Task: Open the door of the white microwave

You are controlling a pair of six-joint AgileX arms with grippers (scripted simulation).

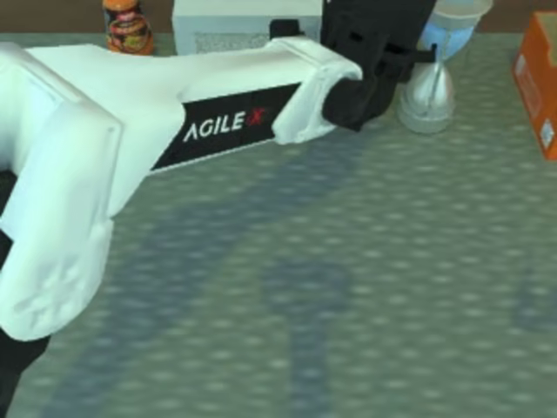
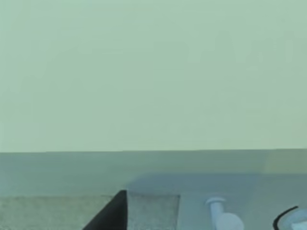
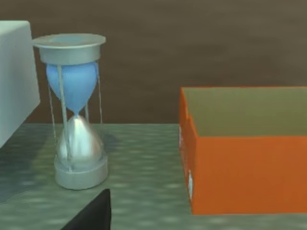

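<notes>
Microwave [image 1: 246, 24] flanked by hourglass [image 1: 428, 96], orange box [image 1: 537, 83], jar [image 1: 127, 26].

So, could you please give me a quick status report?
Left gripper up at boxy white microwave, far edge. Right arm out of top view. Blue-and-silver hourglass beside left gripper; open orange box right.

The white microwave [image 1: 246, 22] has a smooth matt shell and a grainy mesh window. Beside it, the hourglass [image 3: 76, 112] shows glossy blue glass in a brushed metal frame. The bench [image 1: 365, 279] looks like mottled cloth.
</notes>
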